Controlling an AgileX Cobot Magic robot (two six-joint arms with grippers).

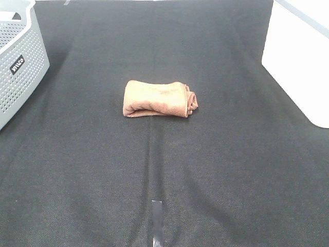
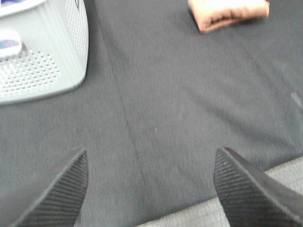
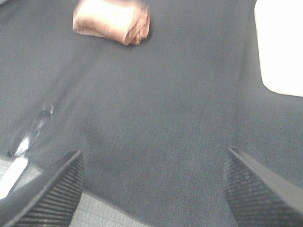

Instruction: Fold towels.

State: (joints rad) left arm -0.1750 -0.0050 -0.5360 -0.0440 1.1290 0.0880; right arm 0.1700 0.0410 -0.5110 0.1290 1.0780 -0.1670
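Dark cloth covered the counter [image 1: 231,170], and the brown towel [image 1: 158,99] lay folded mid-counter, toward the far edge. Grey basket [image 1: 20,62] was cut off at the far-left corner, white bin [image 1: 300,62] at the right edge. Left end effector [image 2: 149,189] and right end effector [image 3: 154,189] both hung spread wide, empty, fingertips only partly in frame.

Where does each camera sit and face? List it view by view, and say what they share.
Exterior high: mounted above, looking down on the dark table, the folded towel, the grey basket and the white bin; no arm shows.
Left wrist: low over the table, its open left claw in the foreground.
Right wrist: low too, with its open right claw.
All three see the towel.
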